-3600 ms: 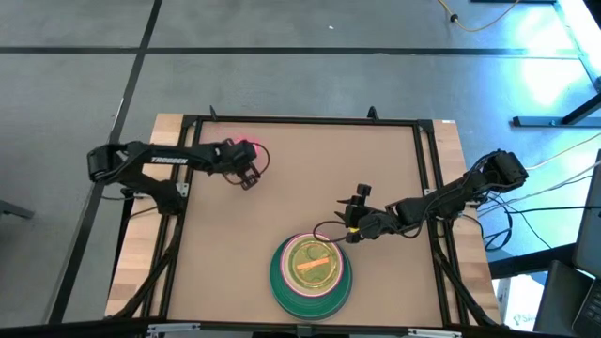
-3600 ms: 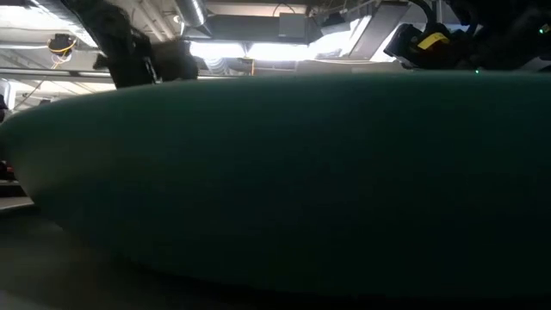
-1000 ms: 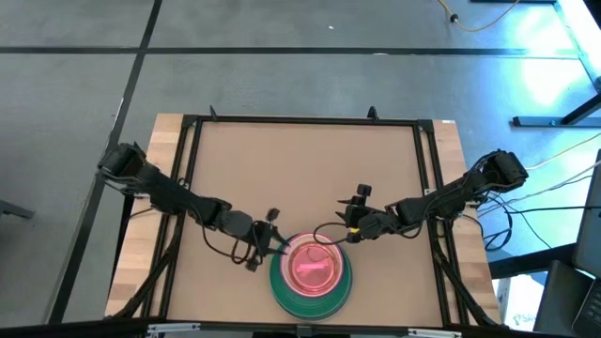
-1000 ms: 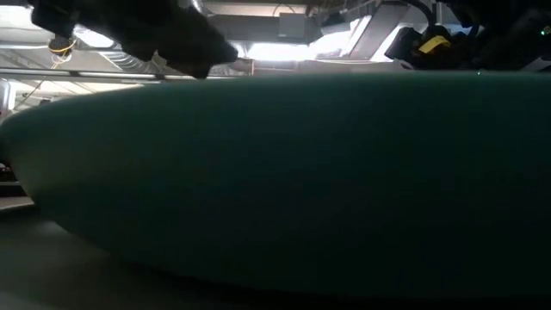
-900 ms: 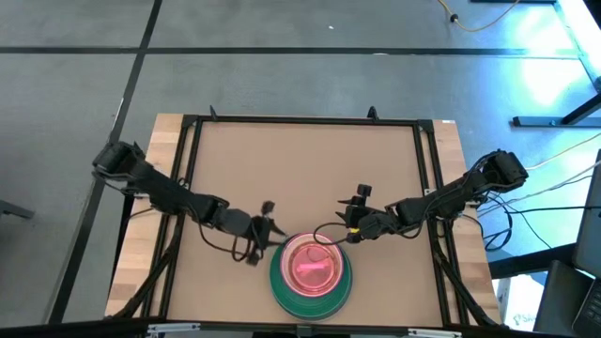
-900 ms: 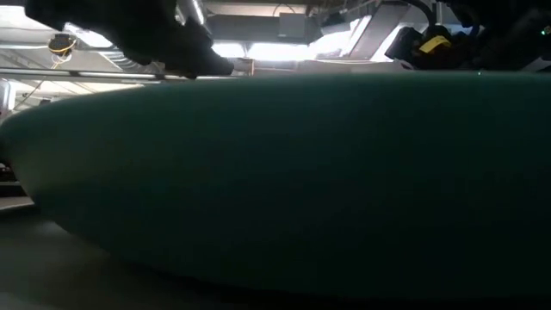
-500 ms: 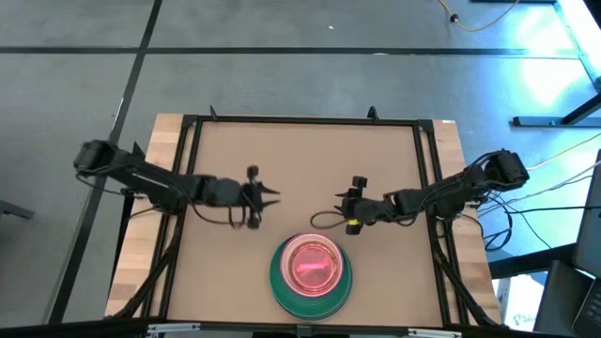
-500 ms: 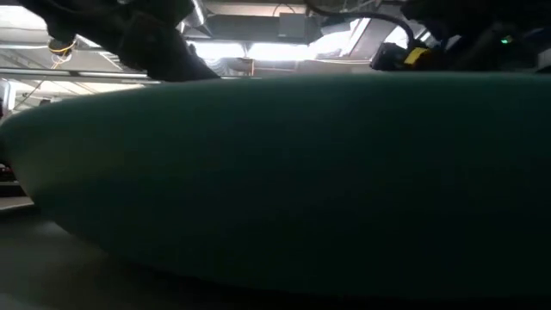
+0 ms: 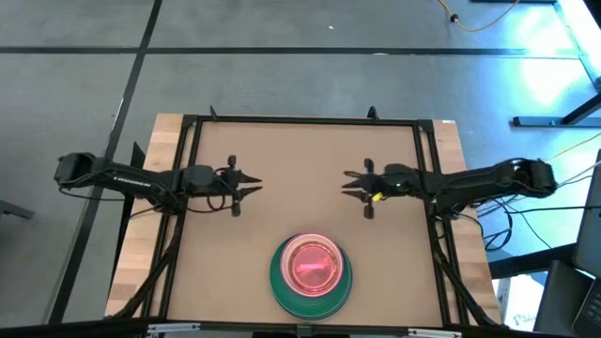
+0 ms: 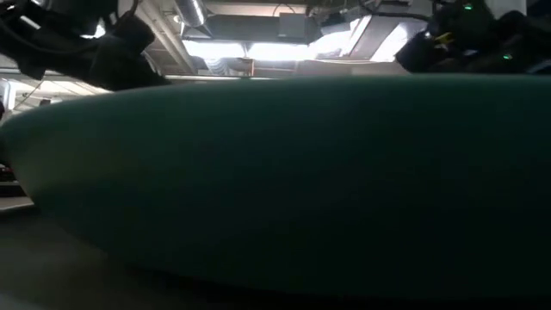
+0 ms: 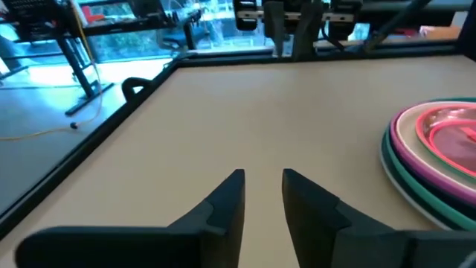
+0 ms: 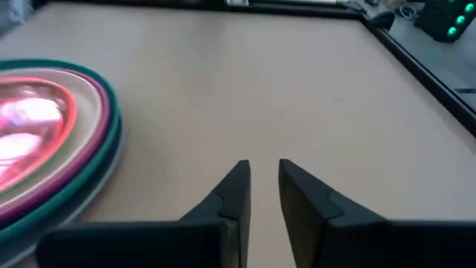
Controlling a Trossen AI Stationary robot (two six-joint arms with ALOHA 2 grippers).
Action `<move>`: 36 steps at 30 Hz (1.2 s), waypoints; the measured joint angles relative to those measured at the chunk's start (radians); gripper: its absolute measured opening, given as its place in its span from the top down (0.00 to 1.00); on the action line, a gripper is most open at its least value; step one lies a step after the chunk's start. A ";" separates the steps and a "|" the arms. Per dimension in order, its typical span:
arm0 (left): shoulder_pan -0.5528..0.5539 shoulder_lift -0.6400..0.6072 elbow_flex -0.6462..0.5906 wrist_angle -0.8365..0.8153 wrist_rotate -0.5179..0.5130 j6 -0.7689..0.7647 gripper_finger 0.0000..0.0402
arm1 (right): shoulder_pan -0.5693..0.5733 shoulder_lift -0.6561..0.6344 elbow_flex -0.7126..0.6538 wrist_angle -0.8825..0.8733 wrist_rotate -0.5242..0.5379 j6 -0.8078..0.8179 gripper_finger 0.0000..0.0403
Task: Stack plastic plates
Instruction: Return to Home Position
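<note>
The plastic plates stand in one stack near the table's near edge. A small translucent pink plate (image 9: 312, 266) lies on top and a large teal plate (image 9: 277, 282) at the bottom. The stack also shows in the left wrist view (image 11: 439, 160) and the right wrist view (image 12: 52, 134). The teal plate's wall (image 10: 275, 189) fills the low view. My left gripper (image 9: 248, 182) hovers over the table's middle left, open by a narrow gap (image 11: 262, 179), holding nothing. My right gripper (image 9: 348, 180) hovers opposite it at the middle right, also narrowly open (image 12: 262, 167) and holding nothing.
A black rail frame (image 9: 300, 120) runs around the brown table top (image 9: 300, 160). Bare table top lies between the two grippers and on toward the far edge. Cables hang off the right side (image 9: 507, 221).
My left gripper has drawn back from the stack's left rim toward the table's far and left edges. My right gripper has moved from beside the stack toward the far edge, its arm stretching out level. The stack has stayed still with the pink plate on top.
</note>
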 joint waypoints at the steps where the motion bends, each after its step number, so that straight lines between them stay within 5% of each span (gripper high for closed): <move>1: 0.003 -0.020 -0.016 0.006 -0.001 -0.001 0.80 | -0.010 -0.033 -0.022 0.005 -0.016 0.002 0.85; 10: 0.038 -0.185 -0.103 0.010 -0.003 -0.002 0.98 | -0.020 -0.358 -0.167 0.016 0.005 0.057 0.90; 21: 0.046 -0.344 -0.173 0.009 -0.016 -0.003 0.96 | -0.020 -0.722 -0.306 0.010 0.008 0.105 0.90; 36: 0.044 -0.472 -0.183 -0.095 -0.010 -0.093 0.96 | -0.020 -0.881 -0.349 -0.096 0.009 0.154 0.90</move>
